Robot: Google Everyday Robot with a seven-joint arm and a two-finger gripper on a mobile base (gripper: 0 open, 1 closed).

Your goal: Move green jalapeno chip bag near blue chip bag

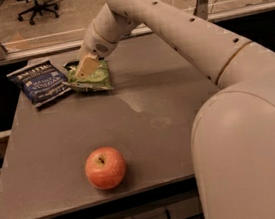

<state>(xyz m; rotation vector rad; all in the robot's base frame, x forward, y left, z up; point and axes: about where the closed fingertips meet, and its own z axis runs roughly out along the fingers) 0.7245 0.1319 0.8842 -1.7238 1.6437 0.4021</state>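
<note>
The green jalapeno chip bag [92,77] lies flat on the grey table [144,125] at the far left, just right of the blue chip bag [40,82], with their edges touching. The blue bag has white "VINEGAR" lettering and lies flat near the table's left edge. My gripper [85,67] comes down from the arm at the upper right and sits over the top of the green bag. Its pale finger [87,65] rests on or just above the bag's upper part. The bag's dark top band is mostly hidden behind the gripper.
A red apple [105,167] sits near the table's front edge, left of centre. My large arm [239,118] fills the right side of the view. A rail and office chairs stand behind the table's far edge. A drawer handle shows below the front edge.
</note>
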